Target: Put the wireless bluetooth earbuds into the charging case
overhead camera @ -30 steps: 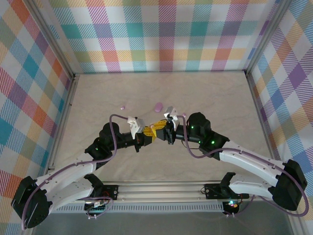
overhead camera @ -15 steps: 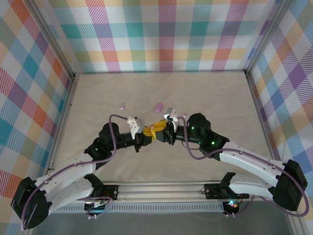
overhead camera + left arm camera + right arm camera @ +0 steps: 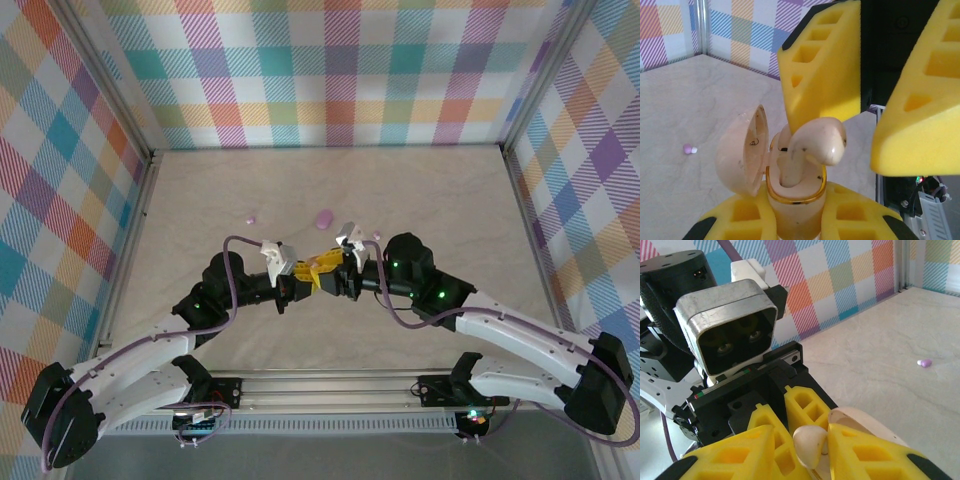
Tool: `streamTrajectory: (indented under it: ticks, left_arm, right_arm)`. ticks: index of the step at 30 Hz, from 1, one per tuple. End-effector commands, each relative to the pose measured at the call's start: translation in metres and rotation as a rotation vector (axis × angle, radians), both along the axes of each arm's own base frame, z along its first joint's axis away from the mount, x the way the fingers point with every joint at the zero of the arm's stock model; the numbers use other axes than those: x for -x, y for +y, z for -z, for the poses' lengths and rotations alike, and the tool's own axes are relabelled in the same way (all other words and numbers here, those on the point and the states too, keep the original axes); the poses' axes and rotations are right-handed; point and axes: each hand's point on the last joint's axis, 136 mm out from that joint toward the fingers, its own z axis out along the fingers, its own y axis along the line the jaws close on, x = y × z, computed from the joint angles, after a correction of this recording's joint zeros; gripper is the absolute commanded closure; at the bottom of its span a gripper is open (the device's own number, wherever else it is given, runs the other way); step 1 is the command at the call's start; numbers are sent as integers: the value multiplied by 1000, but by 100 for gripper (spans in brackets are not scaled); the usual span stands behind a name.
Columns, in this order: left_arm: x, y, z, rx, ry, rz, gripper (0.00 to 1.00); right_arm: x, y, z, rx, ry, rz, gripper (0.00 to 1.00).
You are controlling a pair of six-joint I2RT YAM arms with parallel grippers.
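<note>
- Beige marbled tabletop (image 3: pixel 420 190), plaid walls around.
- Left gripper (image 3: pixel 796 226) is clamped on a cream open-lidded charging case (image 3: pixel 790 210).
- Right gripper (image 3: pixel 866 137) stands parted beside a cream-white plastic earbud (image 3: pixel 820 142) seated in the case.

Two light purple earbuds (image 3: pixel 250 218) are counted (lying well apart), along with one larger purple case (image 3: pixel 323 217), one cream case (image 3: pixel 792 200) and one cream earbud (image 3: pixel 820 142).

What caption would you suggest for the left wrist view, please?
The left gripper clamps the open cream case as a cream earbud sits partly seated by the right gripper.
</note>
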Motion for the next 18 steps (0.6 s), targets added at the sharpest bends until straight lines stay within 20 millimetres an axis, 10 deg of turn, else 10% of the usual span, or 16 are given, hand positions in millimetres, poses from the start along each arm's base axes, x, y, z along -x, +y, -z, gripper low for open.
streamTrajectory:
  ticks: [1,18]
  left_arm:
    - [7,4,-70,169,-212,12,100]
    - [-6,5,-34,59,-138,-50,100]
  right_arm:
    - [0,-14,36,145,133,57,64]
    - [-16,-25,-1,164,194,181,62]
